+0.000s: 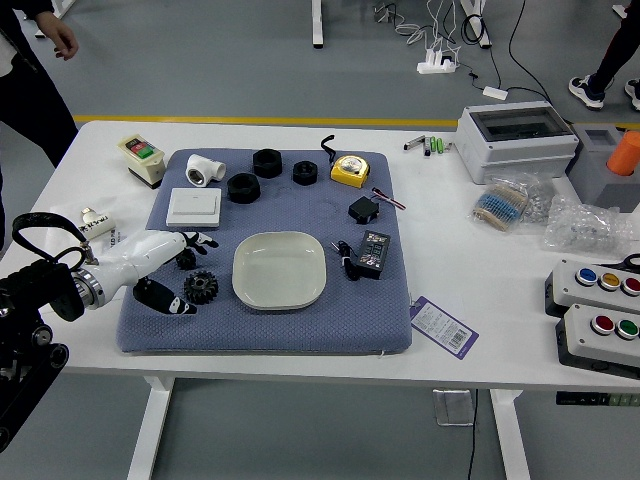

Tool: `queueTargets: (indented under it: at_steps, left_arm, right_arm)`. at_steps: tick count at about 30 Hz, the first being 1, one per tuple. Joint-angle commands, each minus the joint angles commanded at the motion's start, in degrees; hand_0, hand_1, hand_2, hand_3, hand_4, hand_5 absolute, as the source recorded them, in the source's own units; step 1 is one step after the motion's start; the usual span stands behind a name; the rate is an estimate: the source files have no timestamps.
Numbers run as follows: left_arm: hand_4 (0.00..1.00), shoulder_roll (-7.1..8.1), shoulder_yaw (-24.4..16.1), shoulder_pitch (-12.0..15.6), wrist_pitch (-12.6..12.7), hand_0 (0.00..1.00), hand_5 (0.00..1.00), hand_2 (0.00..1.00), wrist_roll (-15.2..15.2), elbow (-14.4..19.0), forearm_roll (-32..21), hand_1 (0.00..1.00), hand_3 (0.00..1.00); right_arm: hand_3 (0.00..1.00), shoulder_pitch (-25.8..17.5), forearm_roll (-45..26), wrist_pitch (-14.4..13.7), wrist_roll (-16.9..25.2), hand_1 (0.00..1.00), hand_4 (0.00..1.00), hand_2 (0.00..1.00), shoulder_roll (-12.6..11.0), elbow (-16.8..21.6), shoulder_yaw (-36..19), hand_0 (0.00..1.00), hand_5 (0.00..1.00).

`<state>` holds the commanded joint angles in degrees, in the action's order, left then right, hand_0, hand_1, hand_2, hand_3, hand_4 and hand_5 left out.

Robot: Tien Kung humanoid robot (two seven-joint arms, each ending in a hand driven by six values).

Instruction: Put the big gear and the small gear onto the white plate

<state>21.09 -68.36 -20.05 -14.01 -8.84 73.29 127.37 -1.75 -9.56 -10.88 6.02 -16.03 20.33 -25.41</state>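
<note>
My left hand point(192, 275) reaches over the mat's left part, fingers spread and holding nothing; thumb and fingers stand apart at the left side of the gears. The big black gear point(201, 288) lies on the mat just right of the hand's lower digit. The small gear point(186, 259) is partly covered by the hand, under its upper fingers. To the right of both gears is the white plate point(279, 271), with nothing on it. My right hand is out of view.
Behind the gears are a white box point(194, 207), a white pipe fitting point(205, 171) and black rings point(243, 187). A charger point(373, 254) lies right of the plate. A person stands beyond the table's far left corner, one hand hanging.
</note>
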Motion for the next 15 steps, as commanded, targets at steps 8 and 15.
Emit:
queueTargets:
  at_steps: [8, 15]
  left_arm:
    - [0.964, -0.05, 2.30, -0.88, 1.29, 0.641, 0.152, 0.662, 0.29, -0.76, 1.00, 0.626, 0.791]
    - [0.955, -0.02, 4.00, -2.49, 2.12, 0.632, 0.150, 0.659, 0.16, -2.92, 1.72, 0.628, 0.774]
  right_arm:
    - [0.604, -0.13, -0.11, -0.01, 0.06, 0.723, 0.875, 0.751, 0.04, 0.00, 0.07, 0.720, 0.727]
    - [0.604, -0.32, -0.22, -0.05, 0.05, 0.723, 0.875, 0.750, 0.00, 0.02, 0.54, 0.719, 0.727]
